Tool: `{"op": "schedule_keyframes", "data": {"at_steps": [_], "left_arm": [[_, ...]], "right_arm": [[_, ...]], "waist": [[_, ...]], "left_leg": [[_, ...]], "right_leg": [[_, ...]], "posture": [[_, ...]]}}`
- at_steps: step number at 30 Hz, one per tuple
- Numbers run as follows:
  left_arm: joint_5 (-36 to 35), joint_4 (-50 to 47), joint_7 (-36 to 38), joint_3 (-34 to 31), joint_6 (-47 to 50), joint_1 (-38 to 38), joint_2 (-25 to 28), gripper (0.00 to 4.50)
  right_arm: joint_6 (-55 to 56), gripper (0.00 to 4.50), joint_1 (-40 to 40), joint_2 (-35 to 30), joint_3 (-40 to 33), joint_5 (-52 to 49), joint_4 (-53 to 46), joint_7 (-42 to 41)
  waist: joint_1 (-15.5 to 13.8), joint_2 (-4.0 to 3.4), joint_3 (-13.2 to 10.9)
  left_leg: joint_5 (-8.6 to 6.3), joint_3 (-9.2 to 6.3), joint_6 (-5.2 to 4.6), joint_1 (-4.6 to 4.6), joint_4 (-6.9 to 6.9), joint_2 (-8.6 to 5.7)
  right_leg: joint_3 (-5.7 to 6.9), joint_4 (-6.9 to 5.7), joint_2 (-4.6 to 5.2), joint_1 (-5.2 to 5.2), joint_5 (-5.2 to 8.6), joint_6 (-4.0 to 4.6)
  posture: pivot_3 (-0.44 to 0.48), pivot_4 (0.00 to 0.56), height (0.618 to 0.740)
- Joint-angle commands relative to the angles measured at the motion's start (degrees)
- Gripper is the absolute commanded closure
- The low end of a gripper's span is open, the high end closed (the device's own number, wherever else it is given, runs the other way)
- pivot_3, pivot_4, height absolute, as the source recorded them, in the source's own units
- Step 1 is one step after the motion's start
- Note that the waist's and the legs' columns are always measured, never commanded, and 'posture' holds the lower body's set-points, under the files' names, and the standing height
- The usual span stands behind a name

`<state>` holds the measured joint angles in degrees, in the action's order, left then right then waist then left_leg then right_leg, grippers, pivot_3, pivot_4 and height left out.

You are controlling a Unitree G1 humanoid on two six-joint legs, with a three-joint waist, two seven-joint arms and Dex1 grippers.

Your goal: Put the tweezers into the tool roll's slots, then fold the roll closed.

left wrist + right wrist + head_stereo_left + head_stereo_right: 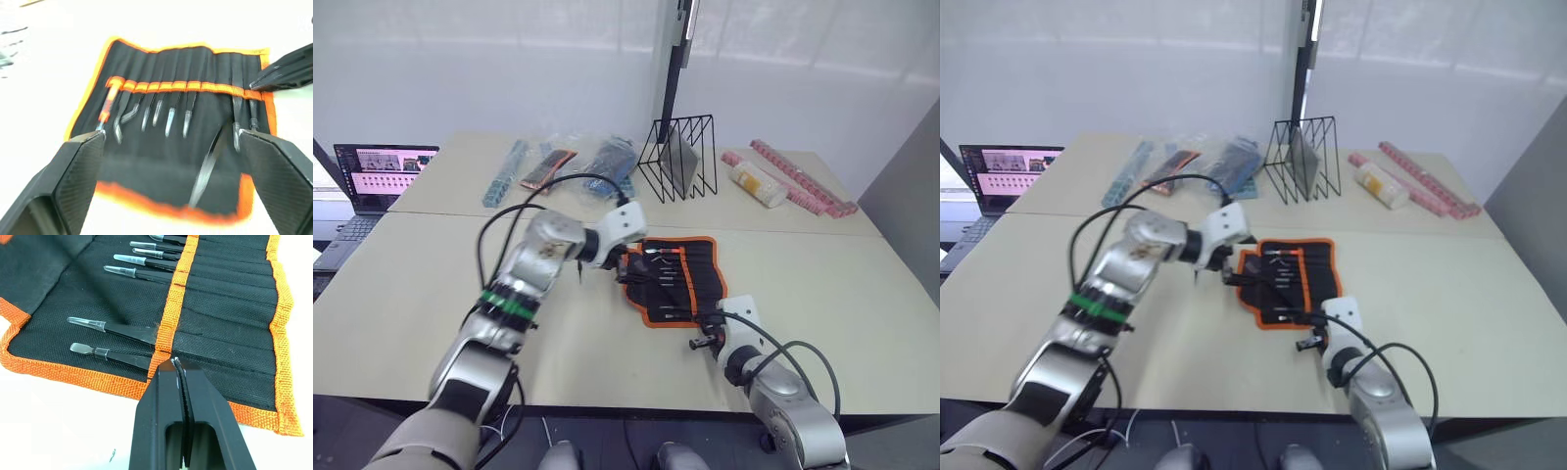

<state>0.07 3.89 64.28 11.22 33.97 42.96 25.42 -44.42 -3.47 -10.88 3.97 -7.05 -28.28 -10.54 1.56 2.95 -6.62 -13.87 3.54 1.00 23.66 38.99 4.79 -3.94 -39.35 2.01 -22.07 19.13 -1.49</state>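
Observation:
The tool roll (680, 274) lies unrolled in the middle of the table, black with orange binding. An orange-trimmed row of slots (195, 87) crosses its inner face, and several tweezers (168, 117) sit in them with their tips sticking out. One loose tweezer (208, 169) lies slantwise on the fabric. My left gripper (625, 264) is open at the roll's left edge, its fingers (78, 166) spread wide with the loose tweezer between them. My right gripper (176, 363) is shut, its tip touching the orange slot trim (178, 276) at the roll's near edge, beside two slotted tweezers (112, 328).
A black wire rack (677, 157) stands behind the roll. Bagged items (558, 166) lie at the back left, pink strips (803, 176) and a pale packet (756, 184) at the back right. A laptop (382, 171) sits open at the far left.

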Motion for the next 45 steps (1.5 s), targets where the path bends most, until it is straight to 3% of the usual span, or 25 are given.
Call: {"op": "schedule_keyframes", "data": {"at_steps": [1,5,9,19,30,45], "left_arm": [[-5.03,-12.86,-3.43,-7.65,6.58,-7.41,2.88,0.05],[-7.35,-20.70,-7.17,-14.12,8.64,-17.88,7.39,0.05],[-10.34,-26.18,-11.35,-18.93,11.44,-24.24,8.30,0.05],[-16.89,-27.52,-14.68,-24.52,10.62,-32.25,10.23,0.05],[-21.03,-24.22,-13.17,-23.49,0.90,-32.95,10.33,0.05],[-22.16,-11.43,-3.49,-12.92,-4.44,-18.86,12.71,0.05]], "right_arm": [[-2.85,4.50,-1.68,-1.14,0.81,0.00,8.63,-1.23],[-1.81,4.50,-0.56,-2.04,0.24,-0.12,8.96,-2.39],[-0.72,4.50,0.56,-3.34,-0.16,-0.35,9.48,-3.87],[1.29,4.50,2.27,-3.70,-0.19,-0.20,11.15,-5.25],[8.52,4.50,0.88,-3.39,-3.49,-1.83,4.67,-5.69],[17.20,4.50,2.70,0.82,-1.98,-0.15,9.87,-2.37]], "waist": [[-0.24,0.02,0.00],[-0.49,-0.10,-0.11],[-0.94,0.01,-0.15],[-0.33,0.06,-0.17],[-0.76,-0.10,-0.31],[-0.68,-0.80,-0.98]], "left_leg": [[0.03,0.00,0.04,-0.01,0.01,0.01],[0.06,0.05,0.09,-0.12,0.03,0.01],[0.08,0.05,0.07,-0.17,0.04,-0.04],[0.08,0.07,0.07,-0.26,-0.03,0.01],[0.07,0.14,0.08,0.05,-0.03,-0.03],[0.08,0.19,0.07,0.31,-0.03,-0.11]], "right_leg": [[0.01,-0.03,0.00,0.00,0.00,0.00],[-0.03,-0.06,0.05,0.02,-0.01,0.02],[0.01,-0.04,0.12,-0.03,-0.01,0.03],[-0.04,-0.07,0.16,0.03,-0.04,0.11],[-0.01,-0.05,0.23,-0.19,-0.04,0.12],[-0.01,-0.03,0.21,-0.42,-0.02,0.08]], "posture": [[0.000,0.150,0.687],[0.000,0.150,0.687],[0.000,0.150,0.687],[0.000,0.150,0.687],[0.000,0.150,0.687],[0.000,0.150,0.687]]}}
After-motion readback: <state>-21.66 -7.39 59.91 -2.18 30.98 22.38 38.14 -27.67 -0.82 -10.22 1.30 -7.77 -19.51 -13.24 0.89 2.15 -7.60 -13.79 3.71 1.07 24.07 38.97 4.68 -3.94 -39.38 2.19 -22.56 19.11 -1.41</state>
